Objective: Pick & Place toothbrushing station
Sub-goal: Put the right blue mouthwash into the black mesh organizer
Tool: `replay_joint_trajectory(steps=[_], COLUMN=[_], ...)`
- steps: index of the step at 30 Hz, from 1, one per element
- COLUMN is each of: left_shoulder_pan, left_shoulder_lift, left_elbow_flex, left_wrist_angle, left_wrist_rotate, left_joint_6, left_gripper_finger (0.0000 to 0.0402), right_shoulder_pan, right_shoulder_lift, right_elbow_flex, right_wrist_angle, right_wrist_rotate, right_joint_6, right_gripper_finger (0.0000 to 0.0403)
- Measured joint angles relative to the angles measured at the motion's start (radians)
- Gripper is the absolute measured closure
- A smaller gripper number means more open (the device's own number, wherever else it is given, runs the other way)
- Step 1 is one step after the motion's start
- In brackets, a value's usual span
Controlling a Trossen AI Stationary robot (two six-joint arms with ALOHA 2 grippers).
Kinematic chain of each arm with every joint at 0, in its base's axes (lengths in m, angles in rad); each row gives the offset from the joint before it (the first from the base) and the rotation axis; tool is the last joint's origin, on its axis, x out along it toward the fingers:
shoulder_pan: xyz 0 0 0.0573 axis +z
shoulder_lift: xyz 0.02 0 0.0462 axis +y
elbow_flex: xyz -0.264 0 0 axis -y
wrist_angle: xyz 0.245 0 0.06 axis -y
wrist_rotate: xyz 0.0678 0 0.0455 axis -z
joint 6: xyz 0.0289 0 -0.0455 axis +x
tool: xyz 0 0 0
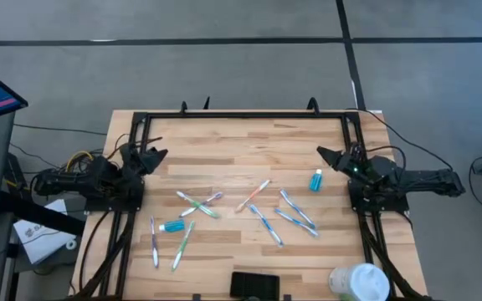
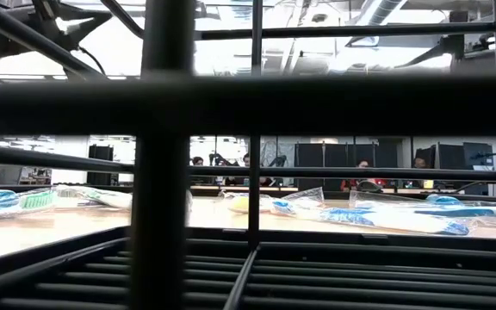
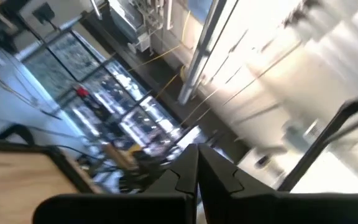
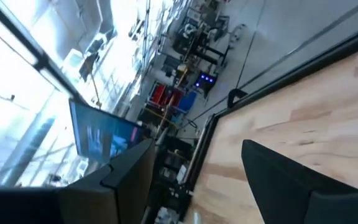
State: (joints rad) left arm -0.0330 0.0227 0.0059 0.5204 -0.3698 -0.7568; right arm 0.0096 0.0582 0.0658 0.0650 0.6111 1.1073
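Toothbrushes [image 1: 199, 205] and small blue tubes [image 1: 315, 181] lie scattered on the wooden table [image 1: 224, 150].

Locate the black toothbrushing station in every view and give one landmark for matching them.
High view: the toothbrushing station lies at the table's bottom edge, middle, left of the white container.
Low view: cannot tell; dark bars fill the foreground.
Left wrist view: not in it.
Right wrist view: not in it.
Shared landmark: the black frame along the table's edge, in all four views.
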Motion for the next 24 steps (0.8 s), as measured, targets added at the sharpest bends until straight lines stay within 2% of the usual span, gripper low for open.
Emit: replay_joint_trajectory(steps=[7, 15, 17, 24], left_shoulder_pan=[0.0, 0.0, 0.0, -0.002], left_shoulder_lift=[0.0, 0.027, 0.063, 0.295], left_elbow_flex=[0.0, 0.019, 0.039, 0.132], left_wrist_angle=[0.011, 0.021, 0.023, 0.025], left_wrist_rotate=[0.051, 0.17, 0.188, 0.27], left_joint_6=[-0.096, -0.139, -0.135, -0.118], left_gripper_finger=[0.0401, 0.0401, 0.0401, 0.0401], right_shoulder_pan=[-0.054, -0.091, -0.089, -0.06], right_shoulder_lift=[0.0, 0.0, 0.0, 0.056], right_elbow_flex=[0.0, 0.0, 0.011, 0.118], right_wrist_angle=[0.037, 0.352, 0.37, 0.238], right_wrist_rotate=[0.048, 0.043, 0.043, 0.041], right_joint_6=[0.012, -0.083, -0.086, -0.123], right_gripper_finger=[0.0168, 0.0168, 0.0169, 0.0183])
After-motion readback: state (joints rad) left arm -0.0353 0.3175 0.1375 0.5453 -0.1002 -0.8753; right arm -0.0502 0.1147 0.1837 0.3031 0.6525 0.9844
